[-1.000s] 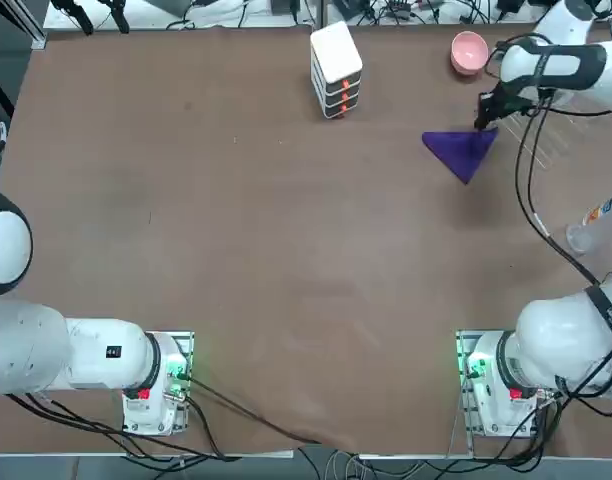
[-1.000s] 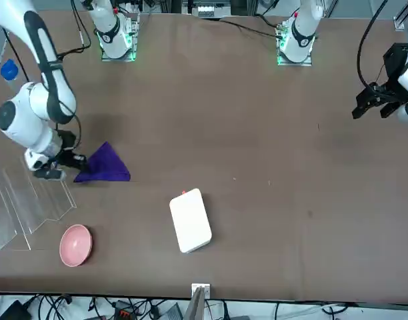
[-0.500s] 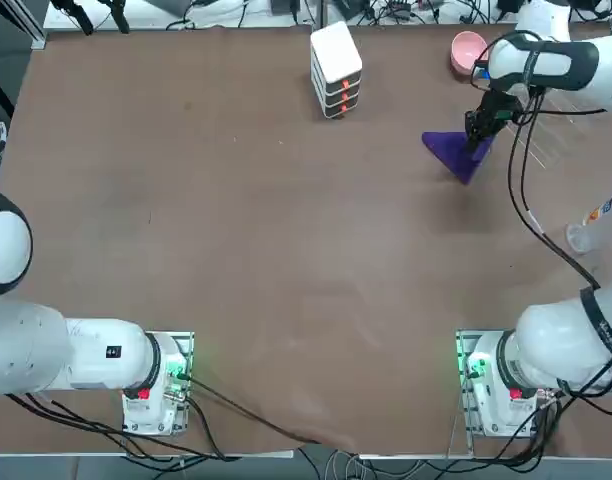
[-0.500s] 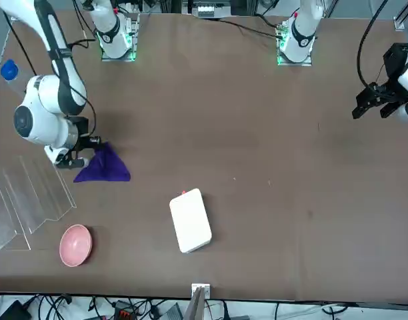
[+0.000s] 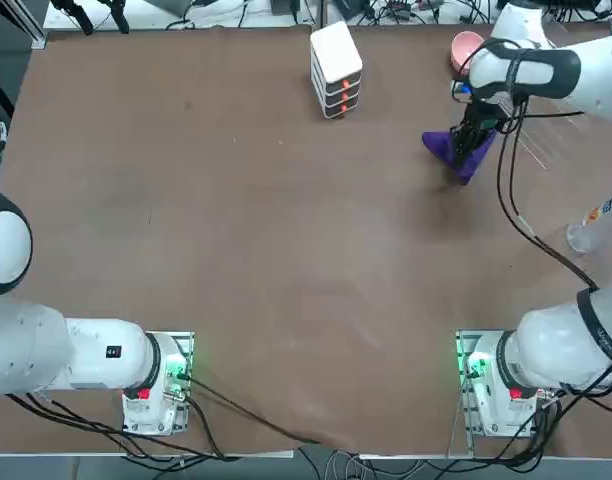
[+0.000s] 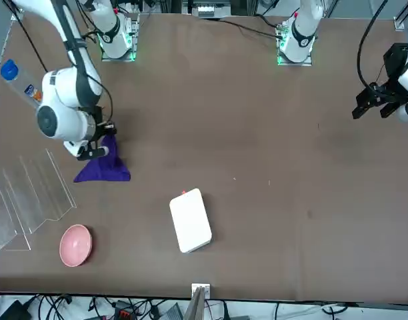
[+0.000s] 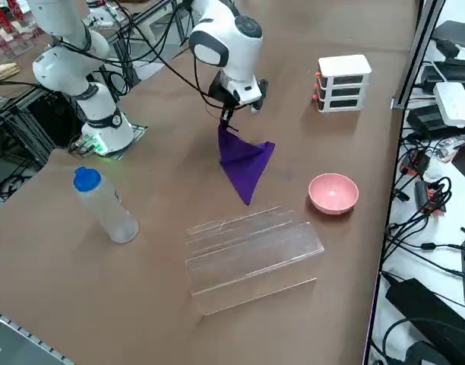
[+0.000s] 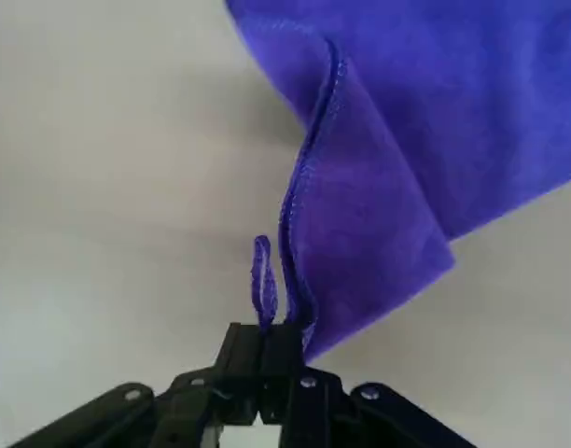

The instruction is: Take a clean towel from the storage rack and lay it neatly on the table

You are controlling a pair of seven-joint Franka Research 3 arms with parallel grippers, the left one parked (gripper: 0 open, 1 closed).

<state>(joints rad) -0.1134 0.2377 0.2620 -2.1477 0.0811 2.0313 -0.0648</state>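
On the table [image 5: 236, 250] the storage rack [image 7: 251, 247] stands empty, so you are in the laying step. The towel [image 7: 245, 163] lies folded near the rack, one tip lifted off the table. The right gripper [image 8: 272, 341] is clamped on its edge; next you should spread it flat
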